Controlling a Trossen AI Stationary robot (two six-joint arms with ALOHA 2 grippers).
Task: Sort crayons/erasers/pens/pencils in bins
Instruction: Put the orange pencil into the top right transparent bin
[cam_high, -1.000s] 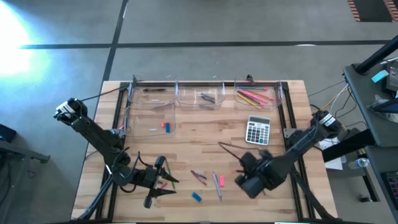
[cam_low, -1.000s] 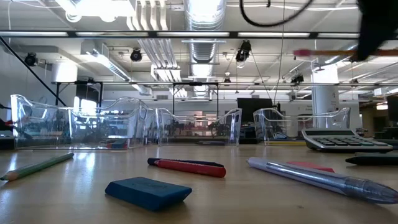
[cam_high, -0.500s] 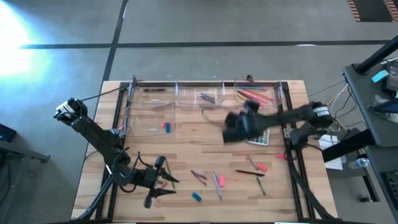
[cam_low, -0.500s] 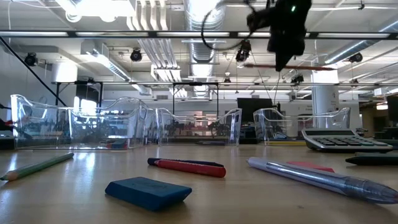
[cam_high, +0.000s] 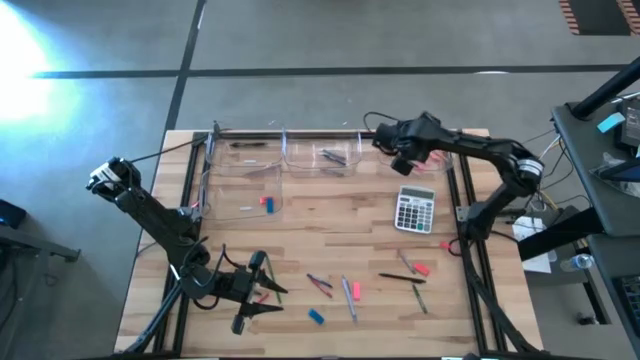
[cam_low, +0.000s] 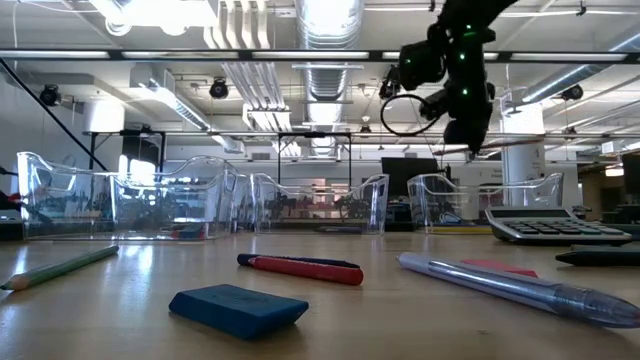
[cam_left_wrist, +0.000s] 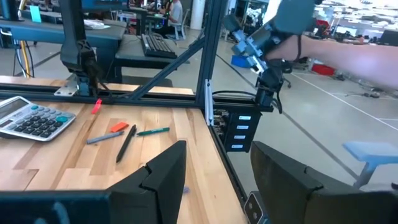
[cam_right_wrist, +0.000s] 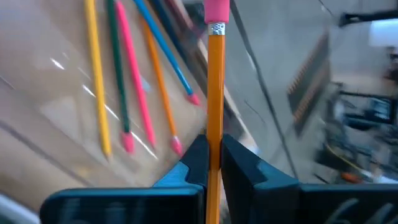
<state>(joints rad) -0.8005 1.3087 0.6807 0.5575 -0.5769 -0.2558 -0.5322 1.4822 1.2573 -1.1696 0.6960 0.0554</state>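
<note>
My right gripper (cam_high: 408, 158) hangs over the far right bin (cam_high: 445, 150), shut on an orange pencil (cam_right_wrist: 215, 93) with a pink rubber end. Several pencils (cam_right_wrist: 121, 87) in yellow, green, pink, orange and blue lie flat in that bin below it. In the low view the gripper (cam_low: 466, 120) is high above the table. My left gripper (cam_high: 272, 300) waits open near the front left with nothing between its fingers (cam_left_wrist: 165, 174). A blue eraser (cam_high: 316, 317) and loose pens (cam_high: 350, 293) lie on the table near the front. My right gripper pinches the orange pencil's shaft (cam_right_wrist: 214, 140) between its two fingers (cam_right_wrist: 198, 158), below the metal band and pink rubber end (cam_right_wrist: 216, 11). The fingers slant down from above the bin. The pencil runs along between them, lifted clear of the bin and the table.
Two more clear bins (cam_high: 320, 155) (cam_high: 245, 155) line the far edge and another (cam_high: 240, 198) holds a pink eraser (cam_high: 267, 203). A grey calculator (cam_high: 414, 210) lies right of centre. A pink eraser (cam_high: 420, 268) and dark pens (cam_high: 405, 280) lie front right. Black frame rails (cam_high: 465, 200) flank the table.
My right gripper has swung from the table's front right, over the calculator, to above the far right bin, carrying the orange pencil clear of the table. It has turned on the way and stayed shut.
</note>
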